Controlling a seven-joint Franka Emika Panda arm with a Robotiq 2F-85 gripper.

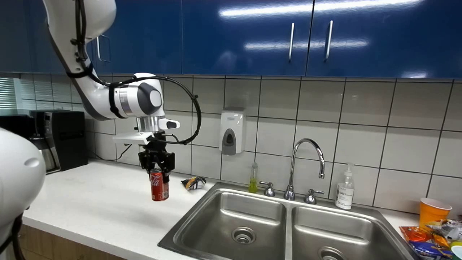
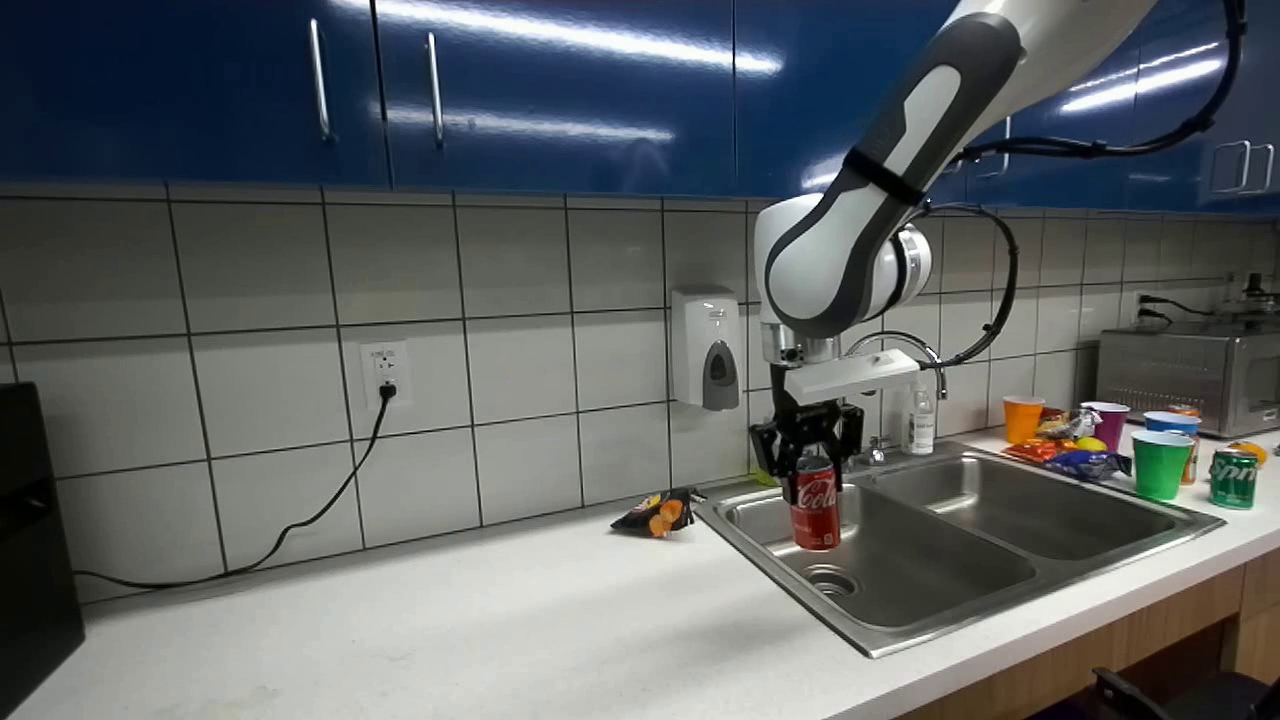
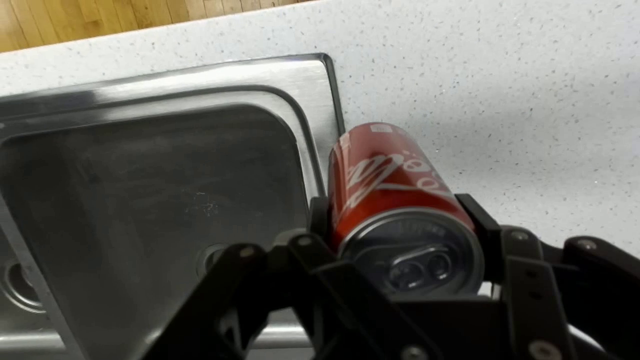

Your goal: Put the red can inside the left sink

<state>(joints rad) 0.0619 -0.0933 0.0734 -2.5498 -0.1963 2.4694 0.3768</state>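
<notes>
My gripper (image 1: pixel 158 176) is shut on the red can (image 1: pixel 159 187), with a finger on each side near its silvery top. The gripper (image 2: pixel 815 478) holds the can (image 2: pixel 816 515) upright and raised above counter level. In the wrist view the gripper (image 3: pixel 397 225) grips the can (image 3: pixel 390 170), whose far end overlaps the outer edge of the sink rim and the counter. The left sink (image 1: pixel 209 227) is the steel basin with a round drain, beside the can. It also shows in an exterior view (image 2: pixel 930 570) and the wrist view (image 3: pixel 150 175); the gripper hides part of its drain there.
The right basin (image 1: pixel 335 224) adjoins the left one. A chrome faucet (image 1: pixel 291 169), a green soap bottle (image 1: pixel 253 178) and a pump bottle (image 1: pixel 345 191) stand behind. A dark snack bag (image 2: pixel 655 513) lies by the sink. Cups, bags and a green can (image 2: pixel 1234 478) stand beyond it.
</notes>
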